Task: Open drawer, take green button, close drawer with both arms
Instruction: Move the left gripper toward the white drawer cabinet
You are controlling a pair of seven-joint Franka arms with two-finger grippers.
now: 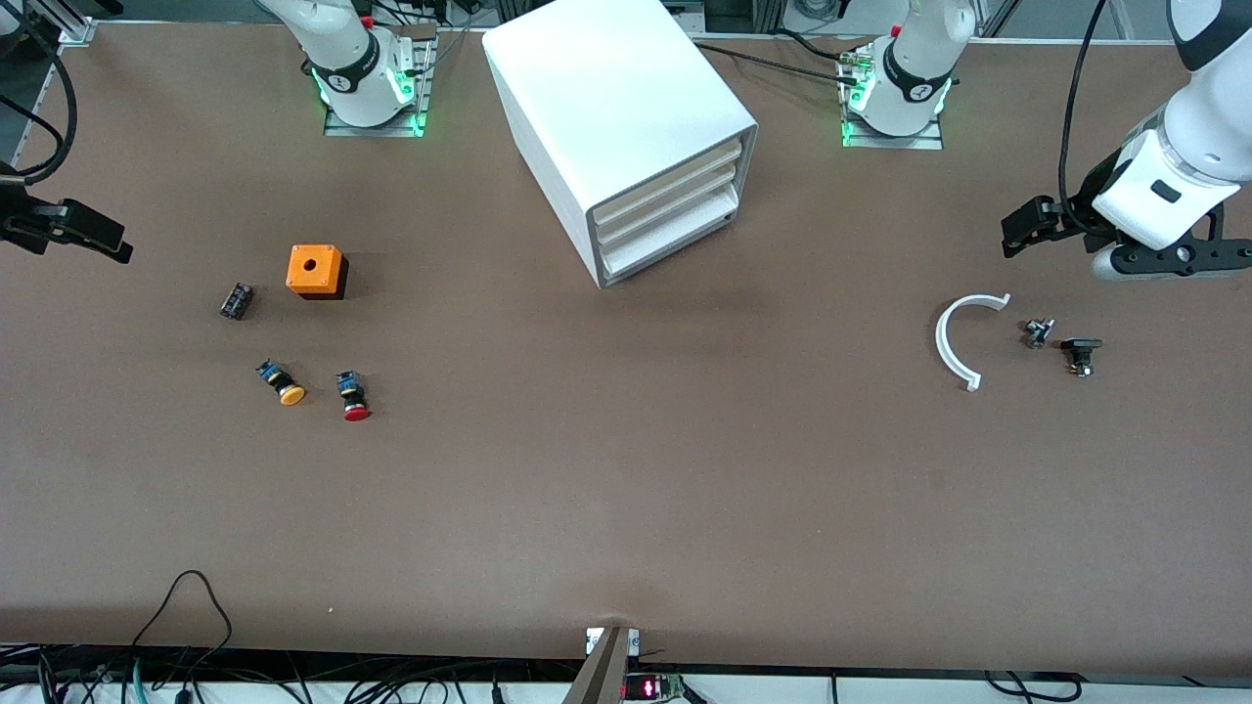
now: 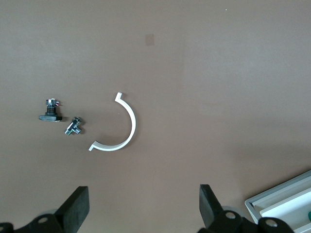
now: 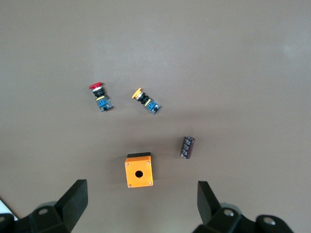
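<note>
The white cabinet (image 1: 606,98) stands at the middle of the table near the arms' bases. All three of its drawers look shut, and the drawer (image 1: 668,246) is the lowest. A corner of the cabinet shows in the left wrist view (image 2: 272,201). The green button is mostly hidden. My left gripper (image 1: 1017,233) hangs open and empty over the left arm's end of the table, above a white arc; its jaws stand wide apart in the left wrist view (image 2: 143,199). My right gripper (image 1: 98,240) hangs open and empty over the right arm's end of the table, with its jaws wide apart (image 3: 142,196).
An orange box (image 1: 315,270), a small black cylinder (image 1: 236,300), an orange-capped button (image 1: 282,383) and a red-capped button (image 1: 353,396) lie toward the right arm's end. A white arc (image 1: 954,342) and two small metal parts (image 1: 1038,332) (image 1: 1081,354) lie toward the left arm's end.
</note>
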